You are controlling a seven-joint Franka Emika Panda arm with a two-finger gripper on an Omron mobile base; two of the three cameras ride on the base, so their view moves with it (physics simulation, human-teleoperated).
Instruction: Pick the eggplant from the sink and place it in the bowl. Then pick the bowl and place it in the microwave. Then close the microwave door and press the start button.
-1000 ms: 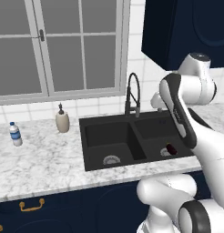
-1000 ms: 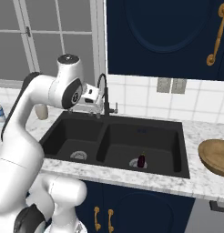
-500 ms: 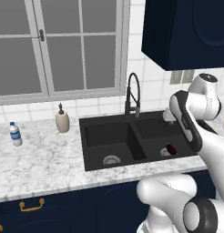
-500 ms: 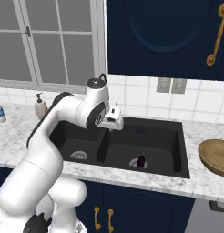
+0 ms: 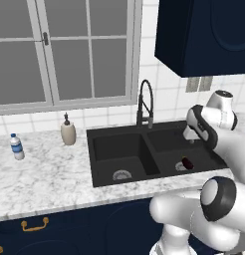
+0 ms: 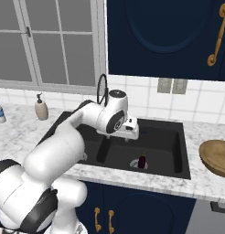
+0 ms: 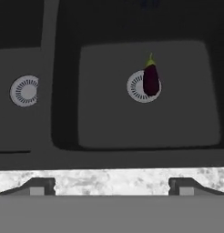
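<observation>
The eggplant [image 7: 150,79] lies on the right drain, below my wide pincer [image 7: 112,185], which has swung right and lower.

Both base views look forward and down over the arm at the sink [image 5: 149,152] [image 6: 146,141] from behind, one from its left and one from its right. The hand view looks down into the sink's [image 7: 145,123] right basin from close above.

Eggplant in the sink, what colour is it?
Dark purple eggplant with a green stem, clearest in the hand view.
</observation>
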